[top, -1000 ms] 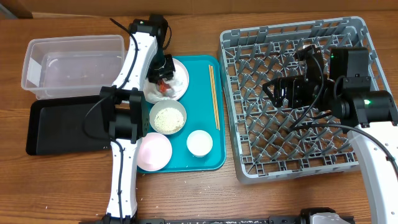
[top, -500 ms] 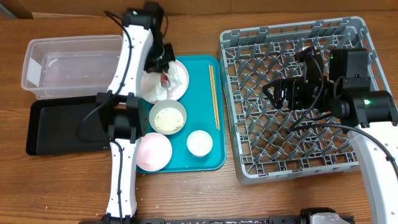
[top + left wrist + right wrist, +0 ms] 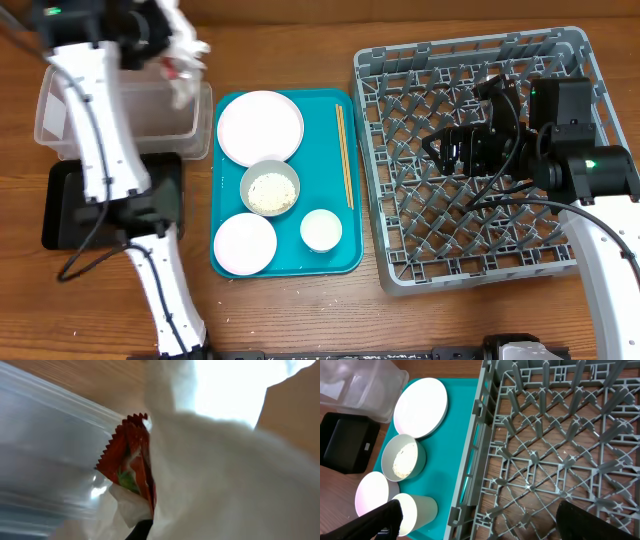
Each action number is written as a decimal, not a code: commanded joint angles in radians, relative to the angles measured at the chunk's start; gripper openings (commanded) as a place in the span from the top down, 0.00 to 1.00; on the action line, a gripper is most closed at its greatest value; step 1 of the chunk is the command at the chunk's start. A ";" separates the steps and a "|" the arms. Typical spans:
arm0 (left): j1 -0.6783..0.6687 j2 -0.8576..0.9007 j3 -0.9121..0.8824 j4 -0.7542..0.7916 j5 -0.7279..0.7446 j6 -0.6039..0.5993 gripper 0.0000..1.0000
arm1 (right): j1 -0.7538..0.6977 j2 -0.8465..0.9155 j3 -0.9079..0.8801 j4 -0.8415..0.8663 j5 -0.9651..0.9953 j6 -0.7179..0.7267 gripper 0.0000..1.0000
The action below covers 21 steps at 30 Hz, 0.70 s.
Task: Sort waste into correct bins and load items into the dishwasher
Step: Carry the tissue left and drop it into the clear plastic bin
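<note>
Napkin [image 3: 185, 90] dangles from my clamped left pincer [image 3: 170, 60] over the edge of the tub [image 3: 45, 110]; released here, it could land on the counter [image 3: 300, 320]. Right pincer [image 3: 440, 150] gapes empty.

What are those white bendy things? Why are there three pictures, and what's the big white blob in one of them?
The white bendy things are two robot arms, each ending in a two-finger pincher called a gripper. One picture is taken from above the table. The other two come from small cameras on each arm's wrist.

On the table are a clear tub, a black tray, a grey dish rack and a teal tray. The teal tray holds a white plate, a bowl of rice, a pale bowl, a cup and chopsticks.

The left gripper is shut on a crumpled napkin over one end of the tub. That is the white blob, seen up close, with a red wrapper tucked in it. The right gripper is open and empty above the rack.
</note>
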 commanded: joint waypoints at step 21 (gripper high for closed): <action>0.138 0.028 -0.255 0.030 -0.203 -0.015 0.21 | -0.003 0.001 0.029 0.005 -0.009 0.029 0.00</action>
